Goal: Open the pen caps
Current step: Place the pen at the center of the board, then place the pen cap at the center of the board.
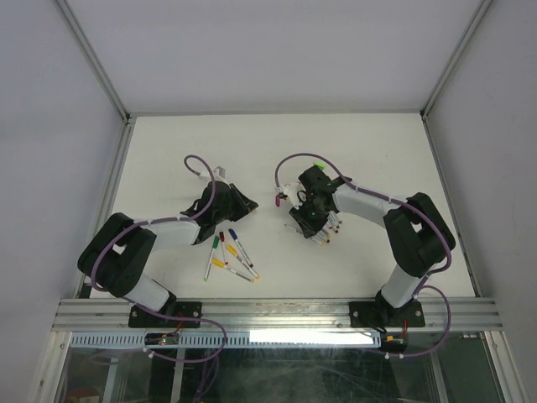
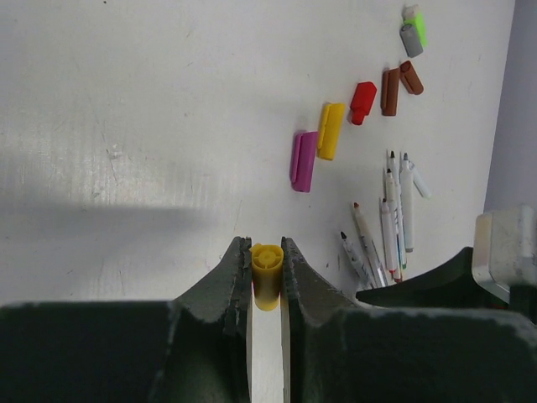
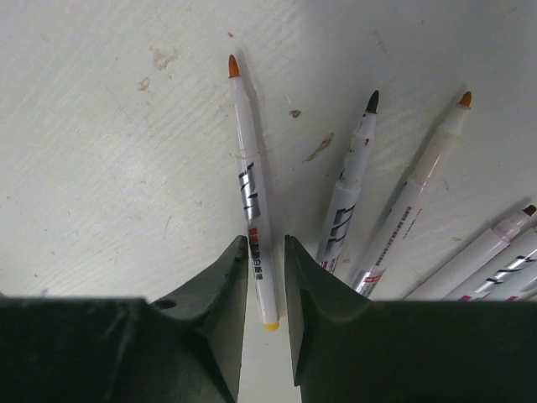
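Left jaws clamp a yellow pen cap [image 2: 267,273]; right jaws stand slightly parted around an orange-tipped pen barrel [image 3: 254,210] lying on the tabletop [image 3: 101,168]; best lift straight up, then lay the cap beside the loose caps [image 2: 330,130].

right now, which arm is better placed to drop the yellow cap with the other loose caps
Left. The left gripper is shut on the yellow cap, loose caps lying ahead; the right gripper straddles an uncapped pen.
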`<state>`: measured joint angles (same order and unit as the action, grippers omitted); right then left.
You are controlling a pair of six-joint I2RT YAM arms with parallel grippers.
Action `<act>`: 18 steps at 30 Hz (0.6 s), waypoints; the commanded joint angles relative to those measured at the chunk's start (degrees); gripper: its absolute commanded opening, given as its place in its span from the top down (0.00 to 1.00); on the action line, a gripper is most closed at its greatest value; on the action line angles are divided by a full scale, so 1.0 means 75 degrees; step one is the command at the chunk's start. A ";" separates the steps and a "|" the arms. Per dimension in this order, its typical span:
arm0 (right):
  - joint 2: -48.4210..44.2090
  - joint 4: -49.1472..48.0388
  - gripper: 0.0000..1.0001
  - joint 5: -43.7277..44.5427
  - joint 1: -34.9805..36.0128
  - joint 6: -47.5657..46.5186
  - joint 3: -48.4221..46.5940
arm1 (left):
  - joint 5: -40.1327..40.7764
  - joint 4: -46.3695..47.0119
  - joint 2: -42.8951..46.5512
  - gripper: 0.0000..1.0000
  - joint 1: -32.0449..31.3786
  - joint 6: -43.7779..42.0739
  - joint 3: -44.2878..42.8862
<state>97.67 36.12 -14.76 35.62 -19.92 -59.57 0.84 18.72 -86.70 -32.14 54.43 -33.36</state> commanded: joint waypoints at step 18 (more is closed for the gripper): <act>-0.0787 0.0034 0.72 -0.0696 -0.0184 -0.0223 -0.0306 | 0.0238 -0.1667 -0.1596 0.97 -0.0379 -0.0273 -0.2244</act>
<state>94.45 36.73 -18.52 34.59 -20.73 -59.57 1.21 8.86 -97.47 -34.22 54.17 -46.37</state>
